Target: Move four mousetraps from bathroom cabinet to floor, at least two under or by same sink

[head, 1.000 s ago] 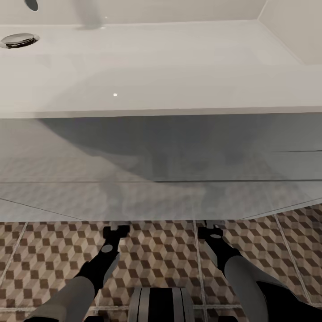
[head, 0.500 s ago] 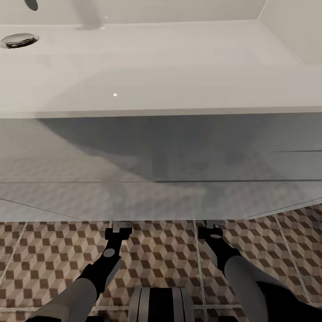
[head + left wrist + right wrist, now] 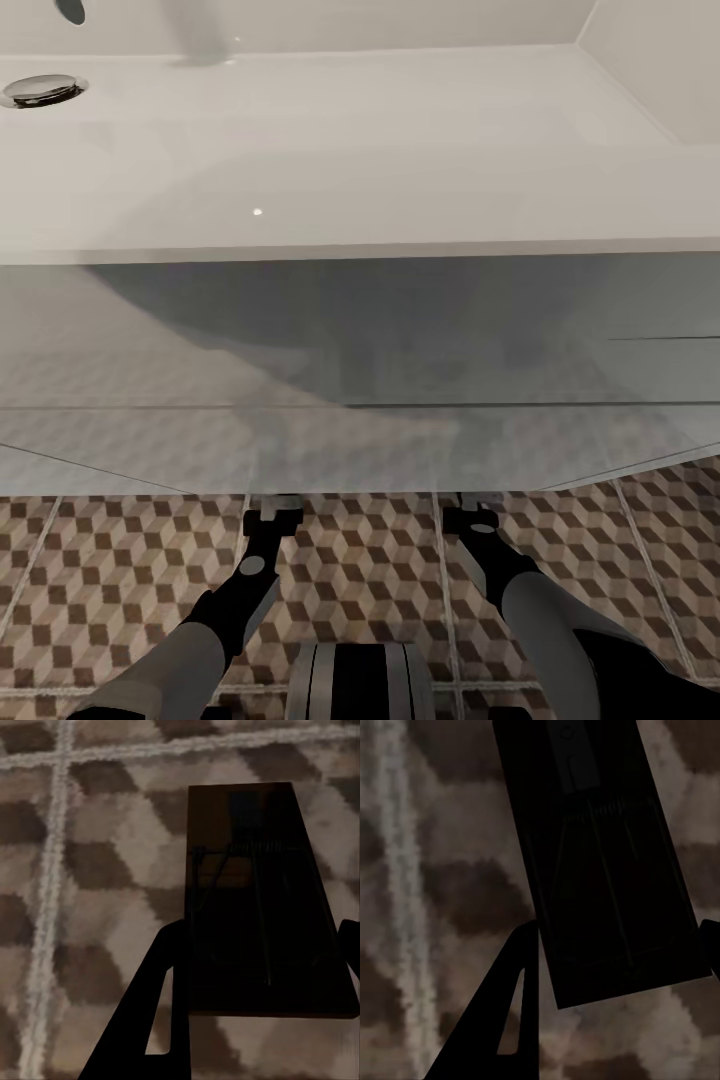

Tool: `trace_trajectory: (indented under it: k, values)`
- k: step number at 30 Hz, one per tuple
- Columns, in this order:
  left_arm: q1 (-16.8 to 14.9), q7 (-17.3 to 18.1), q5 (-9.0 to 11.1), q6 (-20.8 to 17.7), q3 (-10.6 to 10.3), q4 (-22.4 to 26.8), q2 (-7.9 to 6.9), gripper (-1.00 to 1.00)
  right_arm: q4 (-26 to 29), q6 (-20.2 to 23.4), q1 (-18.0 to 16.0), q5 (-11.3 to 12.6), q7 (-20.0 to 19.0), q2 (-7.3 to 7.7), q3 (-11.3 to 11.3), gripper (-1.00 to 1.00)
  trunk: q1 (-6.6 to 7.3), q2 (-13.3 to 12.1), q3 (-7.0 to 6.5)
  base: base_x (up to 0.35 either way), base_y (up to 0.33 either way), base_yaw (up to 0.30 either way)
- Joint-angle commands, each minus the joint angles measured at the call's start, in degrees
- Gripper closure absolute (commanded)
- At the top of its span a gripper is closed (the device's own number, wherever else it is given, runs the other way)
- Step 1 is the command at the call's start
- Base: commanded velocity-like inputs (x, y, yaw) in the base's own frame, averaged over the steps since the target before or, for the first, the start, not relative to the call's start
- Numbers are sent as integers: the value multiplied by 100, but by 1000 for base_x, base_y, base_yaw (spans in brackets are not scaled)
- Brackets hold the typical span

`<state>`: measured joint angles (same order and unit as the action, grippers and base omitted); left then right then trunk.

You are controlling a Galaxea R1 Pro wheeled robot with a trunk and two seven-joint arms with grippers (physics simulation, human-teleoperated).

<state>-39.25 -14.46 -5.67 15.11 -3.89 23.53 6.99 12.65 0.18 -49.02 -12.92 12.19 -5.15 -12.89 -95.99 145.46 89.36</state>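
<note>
Seen from above, the white sink (image 3: 350,130) sits on its vanity (image 3: 300,340), and both my arms reach under it over the cube-patterned bathroom floor (image 3: 370,570). My left forearm (image 3: 250,575) and right forearm (image 3: 495,565) run under the vanity's edge, which hides the fingers. In the left wrist view a dark mousetrap (image 3: 255,870) sits between the fingers of my left gripper (image 3: 261,937), just above the tiles. My right gripper (image 3: 621,934) holds another mousetrap (image 3: 600,832), skewed between its fingers, in shadow. The cabinet is out of view.
The chrome drain (image 3: 40,90) lies at the basin's far left. The vanity's lower edge (image 3: 360,490) hangs low over my wrists. My own base (image 3: 360,680) stands between the arms. Pale grout lines (image 3: 52,870) cross the floor beside the left trap.
My left arm has slid a little to the right and back from the vanity. The right arm and the view have stayed put.
</note>
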Motion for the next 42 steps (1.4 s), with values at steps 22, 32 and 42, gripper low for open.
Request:
trace_trajectory:
  k: [22, 32, 42]
  values:
    - [-2, -126, -44, 10, -16, 14, 5, 100, 1, 16, -2, -54, 11, -12, -47, 100, 1, 1, 3, 0, 0, 0]
    - [-3, -133, -39, 25, -9, 51, -12, 100, 1, 9, -2, -57, 11, -12, -47, 100, 1, 1, 3, 0, 0, 0]
    - [-1, -135, -39, 27, -6, 58, -15, 100, 1, 9, -2, -60, 11, -12, -40, 100, -12, 8, 114, 0, 0, 0]
